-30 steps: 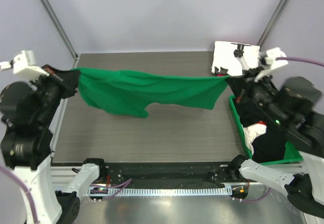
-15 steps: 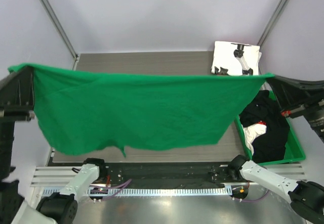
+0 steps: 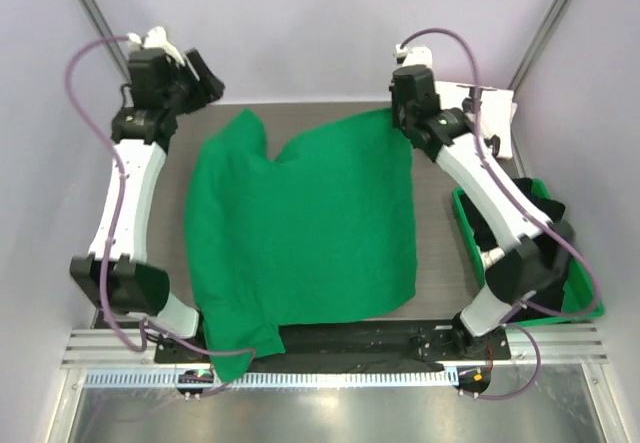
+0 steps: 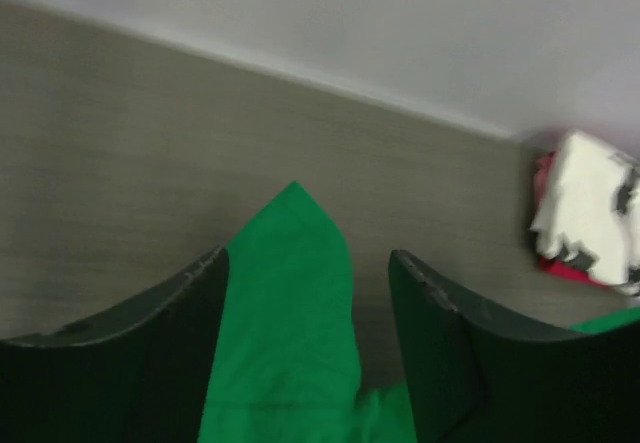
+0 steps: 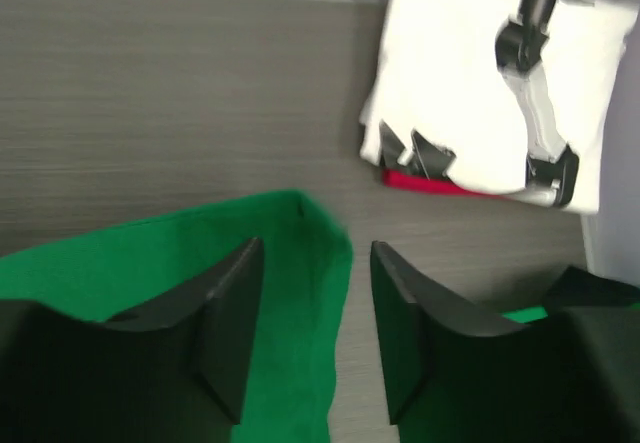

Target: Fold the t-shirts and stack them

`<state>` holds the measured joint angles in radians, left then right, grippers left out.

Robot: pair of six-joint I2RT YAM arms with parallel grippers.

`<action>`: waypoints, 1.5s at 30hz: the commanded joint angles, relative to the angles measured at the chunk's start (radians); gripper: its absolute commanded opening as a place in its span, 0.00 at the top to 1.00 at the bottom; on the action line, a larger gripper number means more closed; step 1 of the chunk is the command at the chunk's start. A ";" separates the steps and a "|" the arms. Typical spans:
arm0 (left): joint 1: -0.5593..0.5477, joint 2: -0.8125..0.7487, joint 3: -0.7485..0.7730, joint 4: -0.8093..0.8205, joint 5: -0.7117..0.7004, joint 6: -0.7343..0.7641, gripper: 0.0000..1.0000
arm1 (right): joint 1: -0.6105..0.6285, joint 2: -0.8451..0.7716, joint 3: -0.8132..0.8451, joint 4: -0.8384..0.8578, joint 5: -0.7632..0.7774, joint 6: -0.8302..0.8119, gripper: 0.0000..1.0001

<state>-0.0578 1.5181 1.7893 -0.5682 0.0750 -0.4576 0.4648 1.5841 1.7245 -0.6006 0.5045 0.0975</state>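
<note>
1. Nearest, draped over the front edge toward the ribbed metal rail (image 3: 350, 377): one limp corner of the plain bright green soft cloth t-shirt (image 3: 300, 233).
2. Spread almost flat across the middle of the grey wood-grain table (image 3: 440, 243), lightly wrinkled, matte, roughly rectangular.
3. To the right, beside the table's edge: a rigid green plastic bin (image 3: 590, 308), straight-walled, holding crumpled black t-shirts (image 3: 553, 210) in a soft heap. Partly hidden by the right arm.
4. Farther back, a V-shaped dip in the green tee's far edge, with a pointed flap on its left side and a squarer corner on its right.
5. Above the left flap: the left gripper (image 4: 308, 258), dark curved fingers (image 4: 170, 333) spread wide apart, clamped on nothing. Green cloth seen between them in the wrist view, still in the air above the wood grain.
6. Over the right corner: the right gripper (image 5: 315, 253), fingers likewise parted and holding nothing, with the green hem still in the air in the gap.
7. Farthest, in the back right corner: a folded white t-shirt with black print (image 5: 470, 93), neat and square, lying on a red t-shirt (image 5: 430, 180) showing only as a thin edge beneath it. Near the green tee's corner, apart from it.
</note>
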 commanded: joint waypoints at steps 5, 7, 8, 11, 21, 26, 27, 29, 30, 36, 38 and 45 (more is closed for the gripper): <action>0.050 0.225 -0.097 -0.019 0.047 0.005 0.26 | -0.101 0.109 0.012 0.022 -0.065 0.019 0.16; 0.050 0.196 -0.166 -0.021 0.019 -0.015 0.26 | -0.103 0.058 -0.079 0.027 -0.087 0.051 0.15; 0.050 0.179 -0.197 -0.024 0.016 -0.024 0.26 | -0.103 0.036 -0.115 0.031 -0.102 0.070 0.14; 0.047 0.091 -0.330 0.005 0.019 -0.056 0.26 | -0.101 -0.038 -0.267 0.067 -0.188 0.119 0.15; 0.030 0.055 -0.671 0.088 -0.009 -0.161 0.28 | -0.101 0.089 -0.445 0.111 -0.560 0.314 0.16; 0.029 0.204 -0.639 0.074 -0.027 -0.176 0.29 | -0.101 0.264 -0.323 0.036 -0.476 0.323 0.16; 0.029 0.232 -0.608 0.068 -0.033 -0.179 0.30 | -0.101 0.299 -0.297 0.022 -0.463 0.321 0.16; 0.030 0.309 -0.578 0.045 -0.067 -0.187 0.30 | -0.101 0.390 -0.224 -0.017 -0.428 0.321 0.16; 0.029 0.338 -0.549 0.038 -0.067 -0.188 0.30 | -0.103 0.417 -0.198 -0.030 -0.420 0.320 0.16; 0.029 0.531 -0.391 -0.025 -0.133 -0.182 0.32 | -0.120 0.621 -0.004 -0.114 -0.383 0.311 0.16; 0.029 0.601 -0.303 -0.064 -0.149 -0.173 0.32 | -0.129 0.704 0.065 -0.148 -0.394 0.312 0.16; 0.030 0.818 0.054 -0.165 -0.155 -0.161 0.40 | -0.201 0.965 0.466 -0.261 -0.435 0.308 0.15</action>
<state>-0.0280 2.2028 1.7344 -0.6968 -0.0589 -0.6380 0.2981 2.4126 2.0914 -0.8040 0.0963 0.4000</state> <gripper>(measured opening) 0.596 0.846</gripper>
